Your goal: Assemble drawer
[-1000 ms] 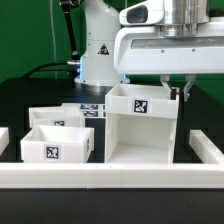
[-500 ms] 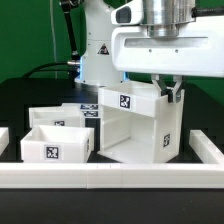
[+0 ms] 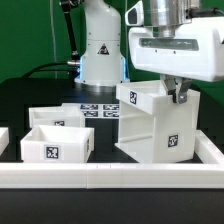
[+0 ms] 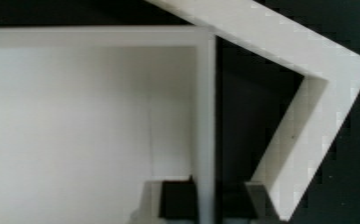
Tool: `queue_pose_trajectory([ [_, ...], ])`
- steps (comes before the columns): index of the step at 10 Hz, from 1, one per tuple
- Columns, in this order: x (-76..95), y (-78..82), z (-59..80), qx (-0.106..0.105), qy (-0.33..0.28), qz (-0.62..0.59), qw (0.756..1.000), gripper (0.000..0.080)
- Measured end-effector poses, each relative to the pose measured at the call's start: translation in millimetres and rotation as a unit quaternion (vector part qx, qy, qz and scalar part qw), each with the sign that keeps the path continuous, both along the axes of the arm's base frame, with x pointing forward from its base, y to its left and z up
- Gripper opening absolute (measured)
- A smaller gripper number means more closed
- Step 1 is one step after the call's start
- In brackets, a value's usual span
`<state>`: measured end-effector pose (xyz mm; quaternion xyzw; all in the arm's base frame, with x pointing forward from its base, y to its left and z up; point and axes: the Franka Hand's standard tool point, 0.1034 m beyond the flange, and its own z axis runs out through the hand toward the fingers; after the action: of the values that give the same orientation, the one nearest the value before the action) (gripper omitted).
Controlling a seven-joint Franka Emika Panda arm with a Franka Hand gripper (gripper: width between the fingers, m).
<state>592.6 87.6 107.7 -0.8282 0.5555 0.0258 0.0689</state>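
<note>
The white drawer frame (image 3: 150, 125), a tall open box with marker tags, stands on the black table at the exterior view's right, turned so one corner faces the camera. My gripper (image 3: 178, 93) comes down from above and is shut on the frame's top right wall edge. In the wrist view the thin white wall (image 4: 207, 100) runs between my two dark fingers (image 4: 179, 203), and my gripper (image 4: 212, 204) clamps it. Two small white drawer boxes, one in front (image 3: 55, 146) and one behind it (image 3: 60, 117), sit at the exterior view's left.
The marker board (image 3: 98, 111) lies flat behind the boxes. A white rail (image 3: 110, 176) runs along the front edge, with a white block (image 3: 207, 148) at the far right. The robot's base (image 3: 100, 45) stands at the back.
My gripper has turned almost in place, with the drawer frame in it. The frame has turned about its upright axis, so a corner now faces the camera. The small boxes have not moved.
</note>
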Motion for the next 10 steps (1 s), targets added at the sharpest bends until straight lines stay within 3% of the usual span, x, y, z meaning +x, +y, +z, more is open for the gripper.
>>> queue_pose_trajectory([
  [3,7.3,-6.5,0.4,0.020,0.023,-0.153,0.988,0.0038],
  [7,19.8,6.0,0.6,0.026,0.016,-0.157,0.987,0.0038],
  [10,32.8,5.6,1.2,0.027,0.007,-0.144,0.989,0.0038],
])
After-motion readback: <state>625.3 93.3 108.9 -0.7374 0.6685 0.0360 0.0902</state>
